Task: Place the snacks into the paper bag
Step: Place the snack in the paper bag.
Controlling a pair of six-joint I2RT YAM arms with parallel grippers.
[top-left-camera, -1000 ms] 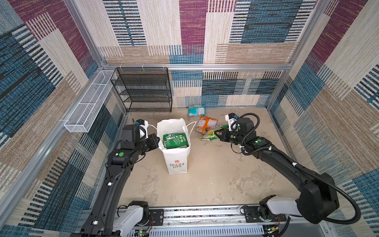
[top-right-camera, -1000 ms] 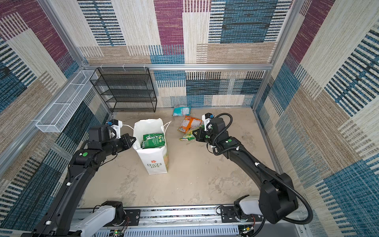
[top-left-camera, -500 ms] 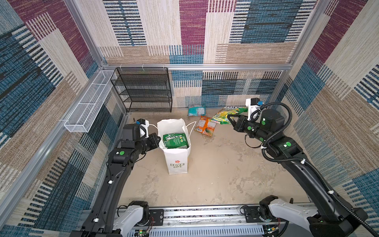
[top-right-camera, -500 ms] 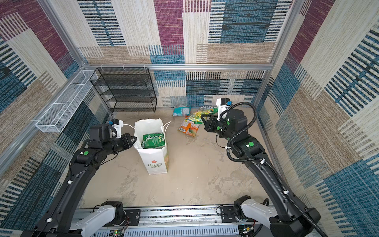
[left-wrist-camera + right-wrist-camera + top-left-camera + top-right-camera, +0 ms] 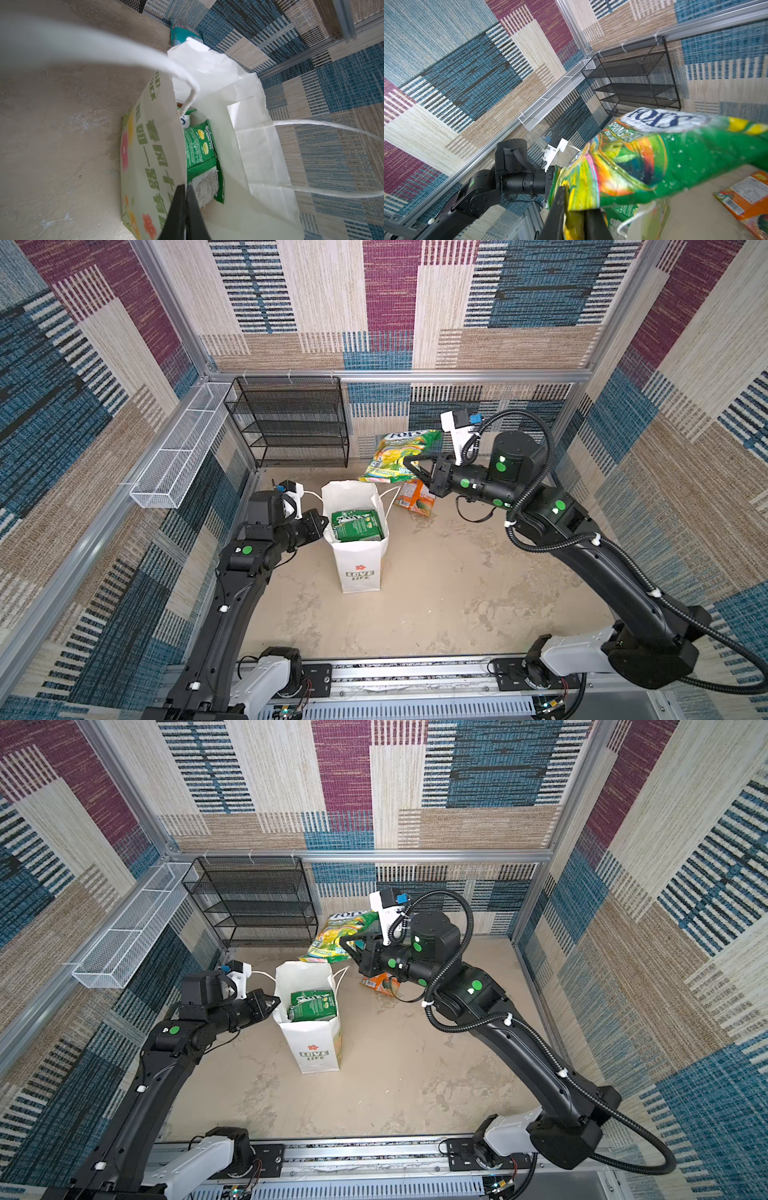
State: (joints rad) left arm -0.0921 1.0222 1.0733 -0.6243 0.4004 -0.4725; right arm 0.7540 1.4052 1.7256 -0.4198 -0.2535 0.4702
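Beyond the bag (image 5: 359, 568), right jaws are clamping a floppy packet (image 5: 395, 452); left jaws are pinching the rim (image 5: 326, 514). Sagging plastic may snag there, tipping the bag.

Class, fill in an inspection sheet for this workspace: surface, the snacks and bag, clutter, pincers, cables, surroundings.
Surface: beige, mottled tabletop.
Job's things: paper bag upright and open, green packet inside; orange packet lying beside it; teal packet by the back wall; green-yellow packet held in the air.
Clutter: nothing seen.
Pincers: left pincer shut on the bag's rim; right pincer shut on the green-yellow packet.
Cables: black corrugated conduit loops above the right arm, apart from the bag.
Surroundings: black mesh rack at the back wall, white wire basket on the side wall.
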